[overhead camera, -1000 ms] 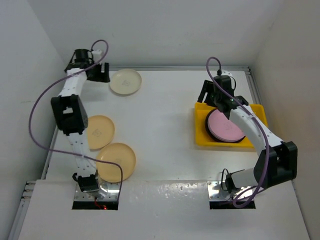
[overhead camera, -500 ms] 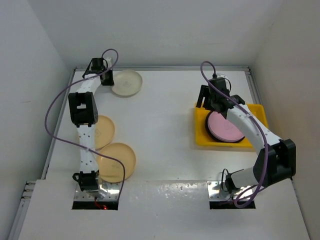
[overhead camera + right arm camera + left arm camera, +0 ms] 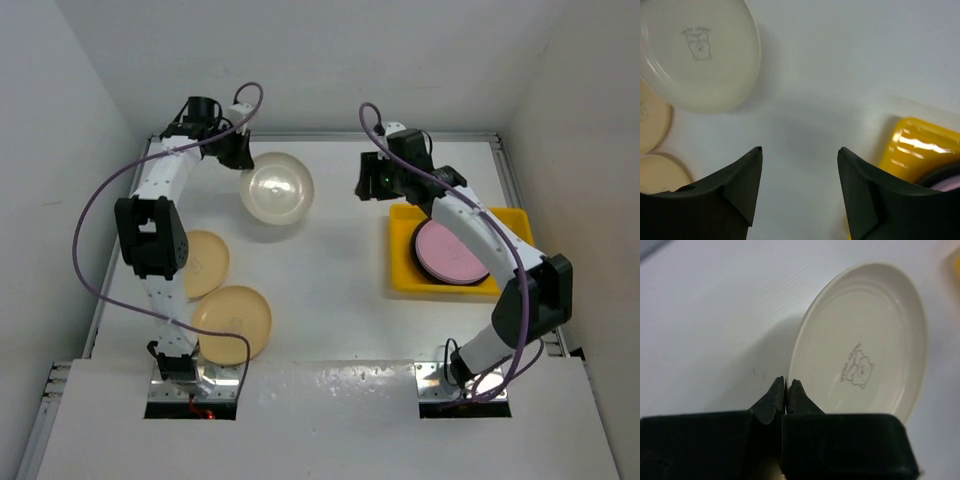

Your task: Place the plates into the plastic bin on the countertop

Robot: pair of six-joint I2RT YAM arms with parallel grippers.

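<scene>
Overhead, your countertop (image 3: 330, 260) carries four plates you can count: one cream plate (image 3: 277, 188), two tan-yellow plates (image 3: 200, 262), the second (image 3: 232, 320) nearer you, and one pink plate (image 3: 450, 252) atop a dark-rimmed stack of uncertain number. One yellow plastic bin (image 3: 405, 280). Two arms: left arm (image 3: 150, 230), right arm (image 3: 480, 230).

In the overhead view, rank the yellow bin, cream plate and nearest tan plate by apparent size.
1. yellow bin
2. cream plate and nearest tan plate: about alike; the cream one is held up nearer the camera, so no ranking.
</scene>
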